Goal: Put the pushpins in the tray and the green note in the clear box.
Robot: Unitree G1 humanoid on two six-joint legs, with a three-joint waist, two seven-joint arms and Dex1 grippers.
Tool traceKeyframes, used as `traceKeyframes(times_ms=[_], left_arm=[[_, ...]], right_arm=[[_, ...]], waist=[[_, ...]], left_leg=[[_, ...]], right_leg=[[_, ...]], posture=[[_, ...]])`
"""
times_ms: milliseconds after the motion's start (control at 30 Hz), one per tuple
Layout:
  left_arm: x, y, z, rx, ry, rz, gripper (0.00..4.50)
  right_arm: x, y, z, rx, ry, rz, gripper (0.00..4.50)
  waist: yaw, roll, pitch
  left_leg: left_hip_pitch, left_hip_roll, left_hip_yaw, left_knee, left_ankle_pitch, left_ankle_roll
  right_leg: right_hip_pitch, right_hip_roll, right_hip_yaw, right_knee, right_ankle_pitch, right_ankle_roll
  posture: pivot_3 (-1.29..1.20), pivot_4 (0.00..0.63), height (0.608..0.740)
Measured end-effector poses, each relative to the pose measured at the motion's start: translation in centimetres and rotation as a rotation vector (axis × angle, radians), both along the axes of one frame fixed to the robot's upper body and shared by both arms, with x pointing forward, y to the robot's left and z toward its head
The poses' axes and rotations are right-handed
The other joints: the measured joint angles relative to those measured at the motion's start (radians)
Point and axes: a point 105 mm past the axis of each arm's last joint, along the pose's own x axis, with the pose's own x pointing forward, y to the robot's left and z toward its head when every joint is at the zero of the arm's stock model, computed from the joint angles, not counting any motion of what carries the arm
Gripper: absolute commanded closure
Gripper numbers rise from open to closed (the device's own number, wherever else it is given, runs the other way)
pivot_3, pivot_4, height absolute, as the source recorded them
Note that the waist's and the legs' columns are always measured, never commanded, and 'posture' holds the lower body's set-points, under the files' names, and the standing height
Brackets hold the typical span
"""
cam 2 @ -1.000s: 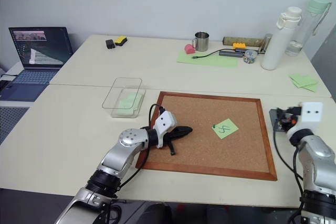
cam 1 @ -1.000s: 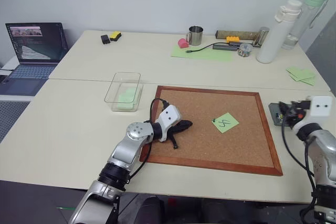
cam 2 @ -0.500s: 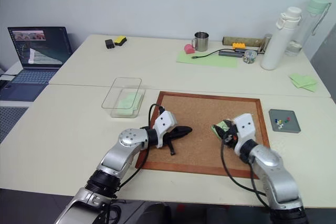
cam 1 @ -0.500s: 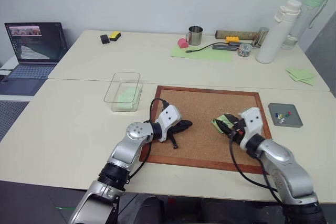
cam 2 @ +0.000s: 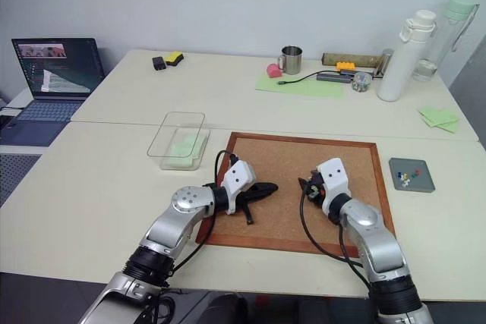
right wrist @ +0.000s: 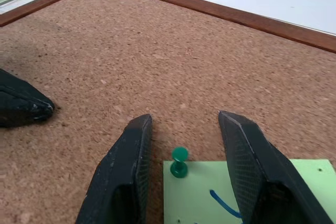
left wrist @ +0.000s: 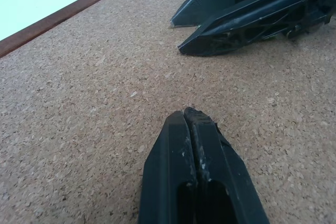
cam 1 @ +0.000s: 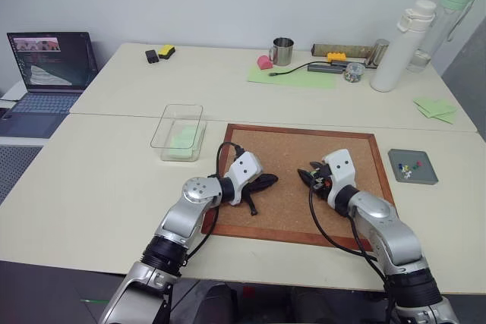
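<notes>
Left hand [left wrist: 195, 124] is closed on nothing, fingertips pressed together, resting low on the cork board [cam 1: 282, 158] near its left edge. Right hand [right wrist: 184, 129] is open, its two fingers [right wrist: 126, 150] straddling the green pushpin [right wrist: 179, 160]; neither finger touches the pin. That pin stands upright, stuck through one corner of the green note [right wrist: 210, 198], which lies flat on the cork, right of the board's centre; a blue-black pen stroke is visible on the paper. In the head views the right hand covers the note. The two hands point at each other across the middle of the board, near but apart. Tray [cam 1: 414, 176] sits on the bench just beside the board's right edge, with a few small pins [cam 1: 410, 166] inside, red and green among them; exact count too small to tell. Clear box [cam 1: 178, 133] sits on the bench just off the board's far-left corner, with unmarked green paper [cam 1: 182, 142] lying in it. Far edge of the bench: metal mug [cam 1: 282, 51], large green sheet [cam 1: 292, 75] with a cable across it, white bottle [cam 1: 402, 45]. Loose green papers [cam 1: 435, 108] at the far-right edge. Laptop [cam 1: 49, 70] on a separate surface off the left.
</notes>
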Motion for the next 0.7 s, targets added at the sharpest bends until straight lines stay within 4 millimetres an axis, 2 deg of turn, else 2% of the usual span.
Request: traceKeyframes(times_ms=[700], left_arm=[[-0.1, 0.0, 0.0, -0.001, 0.0, 0.005, 4.5]], right_arm=[[-1.1, -0.4, -0.2, -0.009, 0.005, 0.02, 2.61]], waist=[[-0.001, 0.0, 0.0]], left_leg=[[0.0, 0.0, 0.0, 0.0, 0.0, 0.0]], right_leg=[[0.0, 0.0, 0.0, 0.0, 0.0, 0.0]], posture=[[0.0, 0.15, 0.74]])
